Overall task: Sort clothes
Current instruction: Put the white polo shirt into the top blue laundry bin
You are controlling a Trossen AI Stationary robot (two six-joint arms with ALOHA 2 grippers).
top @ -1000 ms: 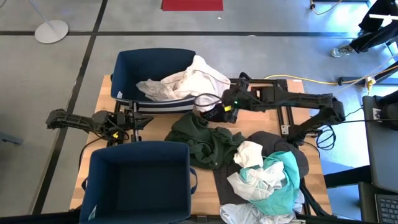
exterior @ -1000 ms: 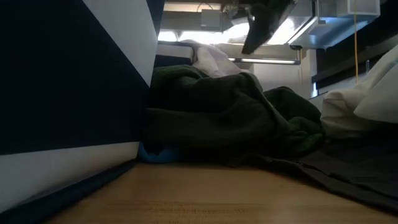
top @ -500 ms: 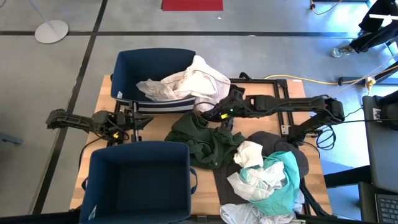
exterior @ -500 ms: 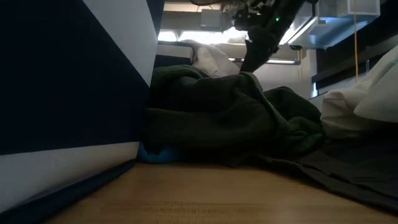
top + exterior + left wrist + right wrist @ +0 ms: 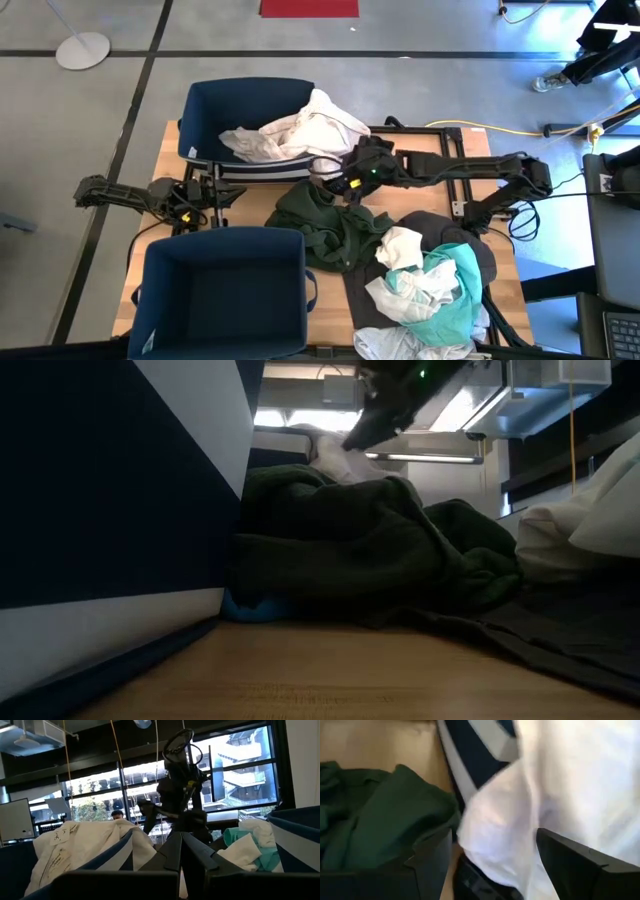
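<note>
A white garment [image 5: 300, 128] lies in the far blue bin [image 5: 210, 100] and hangs over the bin's near wall. A dark green garment [image 5: 325, 225] lies crumpled on the table beside it. My right gripper [image 5: 335, 185] is open above the green garment's far edge. In the right wrist view [image 5: 494, 834] the white garment's hanging part [image 5: 520, 810] lies between its fingers. More white, teal [image 5: 450, 290] and dark grey clothes are piled at the near right. My left gripper [image 5: 215, 192] is shut and empty at the left, between the two bins. My right gripper's open fingers [image 5: 570, 860] stand on either side of the white garment's hanging lower edge [image 5: 490, 855], coming from the table's right. I cannot tell whether they touch the cloth.
A second blue bin [image 5: 220, 234] stands at the near left; its wall fills the left of the low view [image 5: 100, 480]. A dark metal frame [image 5: 455, 190] lies under my right arm at the far right.
My right gripper has swung toward the table's left, up to the white garment hanging from the far bin. The clothes have not moved.
</note>
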